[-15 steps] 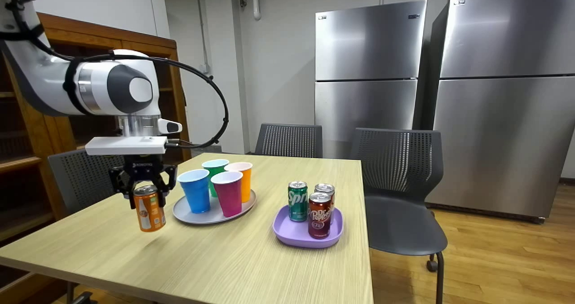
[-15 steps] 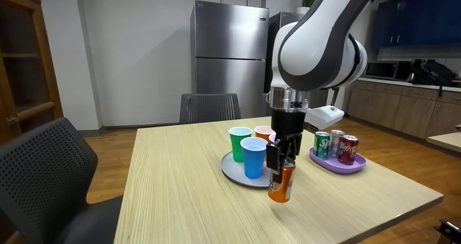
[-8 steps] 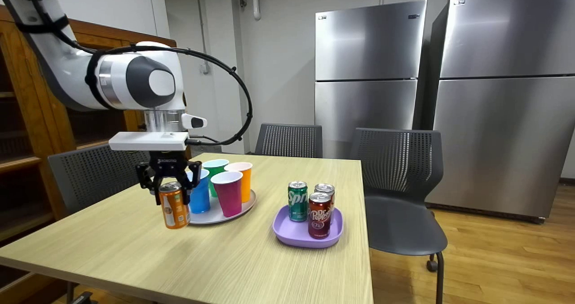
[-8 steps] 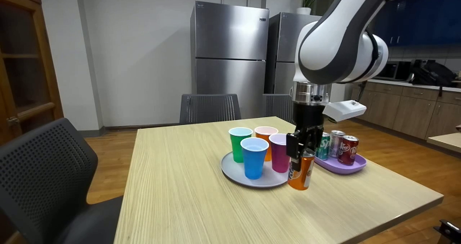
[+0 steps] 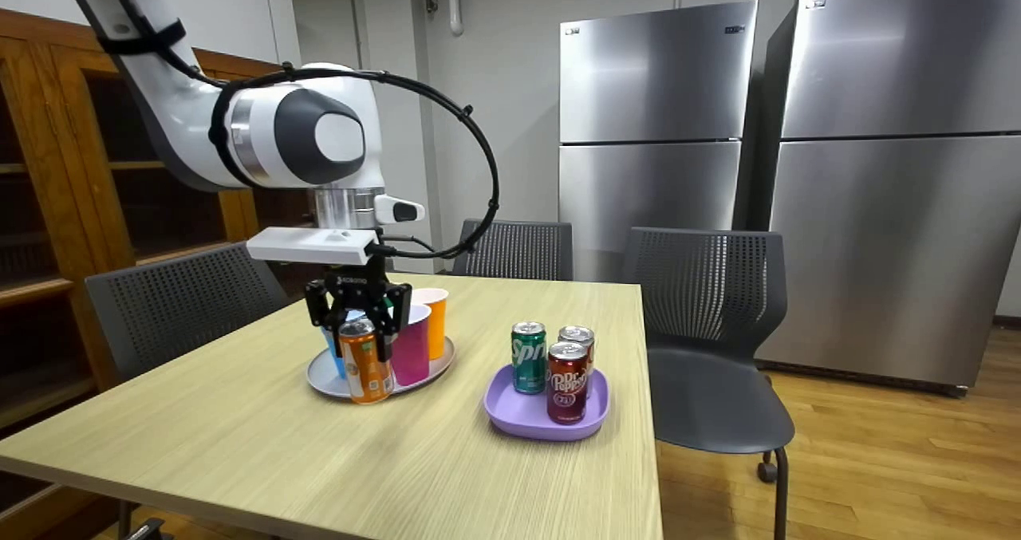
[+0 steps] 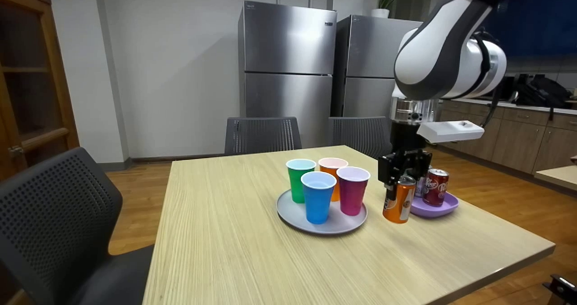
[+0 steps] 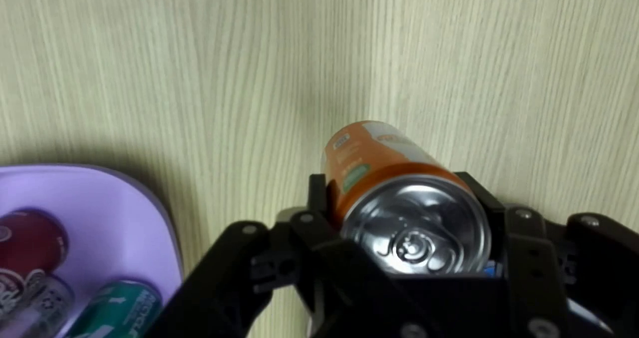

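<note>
My gripper (image 5: 361,350) is shut on an orange soda can (image 5: 366,374), its fingers (image 7: 318,193) pressing both sides near the silver top. The can leans slightly and seems to hang just above the table. In an exterior view it stands in front of the grey plate (image 5: 325,376), hiding part of the blue cup (image 6: 318,201). The purple tray (image 7: 107,190) is close by, holding a green Sprite can (image 5: 529,358), a dark red Dr Pepper can (image 5: 567,384) and another can (image 5: 577,334) behind. In an exterior view the gripper hides the Sprite can.
On the plate stand a magenta cup (image 6: 352,192), a green cup (image 6: 297,183) and an orange cup (image 6: 334,179). Dark chairs (image 5: 706,348) surround the wooden table (image 6: 234,233). Two steel refrigerators (image 5: 650,189) and a wooden cabinet (image 5: 151,197) stand beyond it.
The arm has carried the orange can across the table, past the plate of cups and closer to the purple tray. The grip on the can is unchanged; cups and other cans stay put.
</note>
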`<state>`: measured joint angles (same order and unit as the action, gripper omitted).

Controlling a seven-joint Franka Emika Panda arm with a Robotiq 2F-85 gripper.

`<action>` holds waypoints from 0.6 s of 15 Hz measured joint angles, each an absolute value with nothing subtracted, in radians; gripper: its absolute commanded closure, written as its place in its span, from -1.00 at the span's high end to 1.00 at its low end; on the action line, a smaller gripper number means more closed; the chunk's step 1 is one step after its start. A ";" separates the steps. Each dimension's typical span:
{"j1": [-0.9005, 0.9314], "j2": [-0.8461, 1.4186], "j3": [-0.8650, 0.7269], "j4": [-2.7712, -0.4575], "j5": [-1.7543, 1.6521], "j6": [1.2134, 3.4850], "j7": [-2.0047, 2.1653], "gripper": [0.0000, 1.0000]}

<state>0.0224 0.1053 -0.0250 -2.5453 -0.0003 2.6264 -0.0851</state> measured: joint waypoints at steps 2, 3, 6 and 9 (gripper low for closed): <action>0.005 0.106 -0.051 -2.538 -0.002 2.626 -0.067 -0.23; -0.004 0.106 -0.062 -2.532 -0.005 2.626 -0.061 -0.23; -0.031 0.109 -0.095 -2.509 -0.015 2.624 -0.053 -0.23; -0.056 0.117 -0.123 -2.478 -0.026 2.616 -0.053 -0.23</action>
